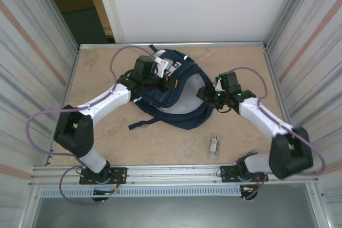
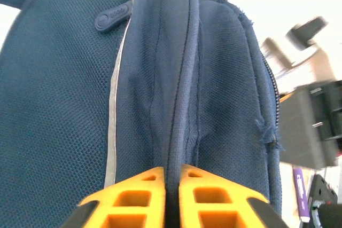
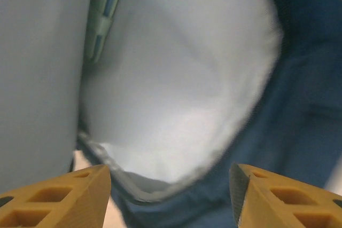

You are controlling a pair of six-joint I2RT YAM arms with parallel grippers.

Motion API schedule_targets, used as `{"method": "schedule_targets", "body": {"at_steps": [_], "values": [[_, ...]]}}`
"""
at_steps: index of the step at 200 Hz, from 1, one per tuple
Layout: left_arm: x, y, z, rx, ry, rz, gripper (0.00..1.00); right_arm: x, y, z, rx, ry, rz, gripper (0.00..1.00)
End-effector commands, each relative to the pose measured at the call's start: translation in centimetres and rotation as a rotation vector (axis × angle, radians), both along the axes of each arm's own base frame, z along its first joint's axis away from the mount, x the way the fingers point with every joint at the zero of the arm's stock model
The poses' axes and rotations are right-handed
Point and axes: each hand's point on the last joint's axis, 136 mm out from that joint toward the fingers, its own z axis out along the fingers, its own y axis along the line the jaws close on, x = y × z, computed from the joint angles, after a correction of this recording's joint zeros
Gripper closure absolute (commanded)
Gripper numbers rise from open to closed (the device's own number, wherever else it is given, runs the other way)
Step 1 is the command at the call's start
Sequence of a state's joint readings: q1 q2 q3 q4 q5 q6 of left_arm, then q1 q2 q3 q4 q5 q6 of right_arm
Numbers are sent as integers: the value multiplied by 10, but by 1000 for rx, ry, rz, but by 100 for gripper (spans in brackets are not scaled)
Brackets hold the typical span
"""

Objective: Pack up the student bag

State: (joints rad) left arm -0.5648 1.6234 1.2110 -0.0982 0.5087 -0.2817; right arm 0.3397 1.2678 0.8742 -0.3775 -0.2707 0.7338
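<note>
Left jaws tight around student bag fold

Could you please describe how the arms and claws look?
The left arm and right arm have white links and bulky black joints, each trailing a thin purple cable. Small green lights glow on the right wrist. The left claw and right claw have orange-yellow wedge fingers with cut-out windows.
</note>
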Motion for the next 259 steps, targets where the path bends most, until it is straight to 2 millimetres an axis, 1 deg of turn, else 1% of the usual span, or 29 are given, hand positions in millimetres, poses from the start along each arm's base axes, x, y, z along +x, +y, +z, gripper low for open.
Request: {"method": "schedule_targets", "body": {"at_steps": [1,10,18,25,35,37,46,58,70,81,94,115,128,150,177,189,202,209,217,230,242,259], "values": [[-9,-2,-9,-25,75,5,80,-29,-68,-10,-440,14,5,40],[-13,-1,-8,-26,97,15,76,-31,-81,-3,-517,-9,-17,40],[-16,5,-7,-15,118,43,73,-32,-87,2,-554,-34,-20,40],[-19,13,-6,6,132,75,69,-31,-87,6,-564,-55,-7,40],[-23,27,-7,38,135,128,58,-32,-84,13,-556,-71,23,40],[-23,30,-4,40,130,141,57,-33,-82,14,-552,-73,29,40],[-25,46,-6,64,131,214,54,-34,-77,20,-539,-79,57,40],[-26,71,-6,77,140,327,52,-34,-61,23,-510,-105,127,40],[-27,93,-12,83,172,418,52,-36,-36,25,-458,-135,225,40],[-30,112,-23,97,219,491,51,-37,-14,28,-413,-150,304,40],[-30,127,-36,109,266,546,48,-40,4,30,-402,-149,365,41],[-27,140,-56,133,331,592,41,-40,24,35,-427,-191,415,41],[-23,144,-65,156,352,615,40,-39,34,39,-424,-211,429,41],[-12,145,-81,181,374,644,39,-44,52,40,-395,-218,441,41],[2,142,-105,216,432,660,38,-52,82,38,-344,-236,479,41],[7,141,-116,204,481,666,42,-57,94,36,-341,-227,495,42],[12,142,-124,192,523,676,45,-62,105,27,-361,-223,505,42],[13,142,-127,190,533,679,48,-63,110,22,-363,-216,506,43],[13,143,-131,188,540,683,55,-65,117,14,-355,-202,511,44],[14,142,-133,167,549,688,74,-67,124,1,-350,-165,509,45],[15,138,-127,134,554,672,85,-67,128,-12,-364,-141,513,46],[11,136,-109,94,535,660,93,-62,131,-32,-394,-135,528,47]]}}
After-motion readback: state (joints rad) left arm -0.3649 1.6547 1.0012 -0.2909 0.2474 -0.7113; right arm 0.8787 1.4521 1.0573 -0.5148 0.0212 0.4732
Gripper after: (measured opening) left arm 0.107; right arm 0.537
